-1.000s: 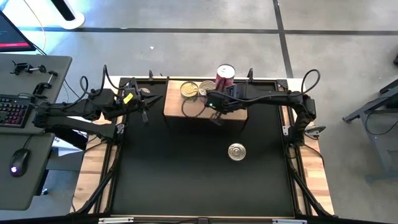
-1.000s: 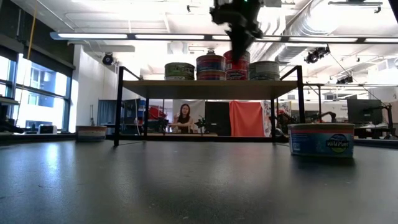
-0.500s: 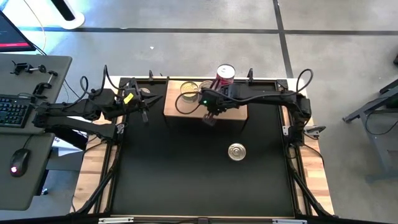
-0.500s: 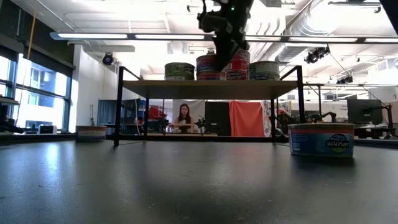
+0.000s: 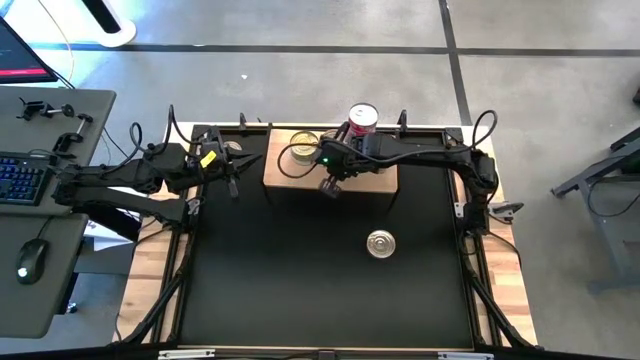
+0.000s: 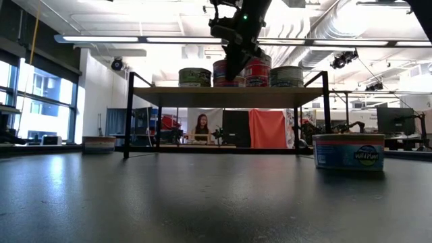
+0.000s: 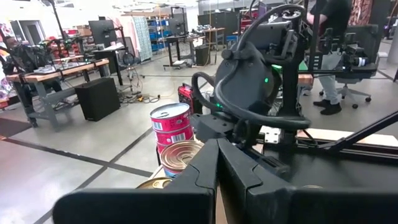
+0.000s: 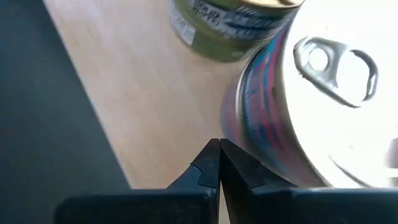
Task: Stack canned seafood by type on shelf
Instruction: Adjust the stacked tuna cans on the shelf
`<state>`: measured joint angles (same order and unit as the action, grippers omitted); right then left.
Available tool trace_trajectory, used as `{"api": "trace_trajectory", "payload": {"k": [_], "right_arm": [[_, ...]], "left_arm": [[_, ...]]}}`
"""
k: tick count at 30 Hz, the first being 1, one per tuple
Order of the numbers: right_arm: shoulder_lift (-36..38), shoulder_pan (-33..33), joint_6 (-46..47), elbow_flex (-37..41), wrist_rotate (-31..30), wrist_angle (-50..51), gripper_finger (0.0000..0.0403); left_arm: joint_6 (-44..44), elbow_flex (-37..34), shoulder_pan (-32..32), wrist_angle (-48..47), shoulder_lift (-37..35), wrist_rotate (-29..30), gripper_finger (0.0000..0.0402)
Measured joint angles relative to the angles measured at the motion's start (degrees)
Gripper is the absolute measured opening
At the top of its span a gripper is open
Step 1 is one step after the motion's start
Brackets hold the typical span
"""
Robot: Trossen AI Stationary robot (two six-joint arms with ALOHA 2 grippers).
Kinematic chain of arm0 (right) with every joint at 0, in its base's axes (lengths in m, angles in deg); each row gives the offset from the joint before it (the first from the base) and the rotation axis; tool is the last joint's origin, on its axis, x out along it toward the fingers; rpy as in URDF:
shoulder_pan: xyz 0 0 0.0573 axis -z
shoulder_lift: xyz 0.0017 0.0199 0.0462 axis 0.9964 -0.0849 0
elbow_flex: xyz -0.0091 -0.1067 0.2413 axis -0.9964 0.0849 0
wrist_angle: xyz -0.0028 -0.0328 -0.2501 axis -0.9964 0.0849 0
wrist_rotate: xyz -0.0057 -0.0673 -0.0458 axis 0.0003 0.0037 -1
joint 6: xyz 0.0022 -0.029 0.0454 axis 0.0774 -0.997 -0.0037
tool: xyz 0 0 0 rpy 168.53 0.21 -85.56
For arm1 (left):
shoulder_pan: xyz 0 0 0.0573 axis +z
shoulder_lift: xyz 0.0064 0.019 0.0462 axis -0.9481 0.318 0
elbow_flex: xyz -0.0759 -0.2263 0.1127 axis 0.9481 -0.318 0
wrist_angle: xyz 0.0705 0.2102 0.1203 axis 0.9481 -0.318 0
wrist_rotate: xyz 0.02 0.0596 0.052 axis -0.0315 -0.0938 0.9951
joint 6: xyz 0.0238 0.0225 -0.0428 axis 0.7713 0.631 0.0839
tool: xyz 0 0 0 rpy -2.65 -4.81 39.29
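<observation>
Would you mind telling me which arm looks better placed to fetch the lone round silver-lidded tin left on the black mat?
Probably the right. Its shut, empty gripper is at the front edge of the light wooden shelf, with the lone round silver-lidded tin on its side of the black mat. The left gripper, also shut, waits at the mat's far left corner.

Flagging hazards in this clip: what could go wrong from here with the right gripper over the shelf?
1. The right gripper, shut and empty, sits right beside a silver-lidded can on the shelf; drifting sideways could shove it into the neighbouring olive can.
2. The red stack is tall; a bump from the arm might topple it.
</observation>
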<state>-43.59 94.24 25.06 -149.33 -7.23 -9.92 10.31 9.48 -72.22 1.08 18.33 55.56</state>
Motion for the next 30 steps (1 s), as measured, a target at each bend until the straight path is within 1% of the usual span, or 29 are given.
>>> {"api": "trace_trajectory", "payload": {"k": [5, 18, 22, 26, 30], "right_arm": [[0.0, 1.1, -0.7, 0.0, -1.9, -3.0, 0.0], [0.0, 3.2, -6.4, 0.0, -2.2, -10.6, 0.0], [0.4, 2.9, -6.4, 0.0, -2.0, -11.7, 0.0], [1.6, 0.5, -6.3, -0.1, 0.9, -14.0, 0.0], [0.8, -2.2, -6.5, -0.1, 4.5, -15.2, 0.0]], "left_arm": [[0.0, 0.0, 0.0, 0.0, 0.0, 0.1, 0.0], [-0.1, 0.0, 0.0, 0.0, 0.0, 0.1, 0.0], [-0.1, 0.0, 0.0, 0.0, 0.0, 0.1, 0.0], [-0.1, 0.0, 0.0, 0.0, 0.0, 0.1, 0.0], [-1.4, 0.0, 0.0, 0.0, 0.0, 0.1, 0.0]]}}
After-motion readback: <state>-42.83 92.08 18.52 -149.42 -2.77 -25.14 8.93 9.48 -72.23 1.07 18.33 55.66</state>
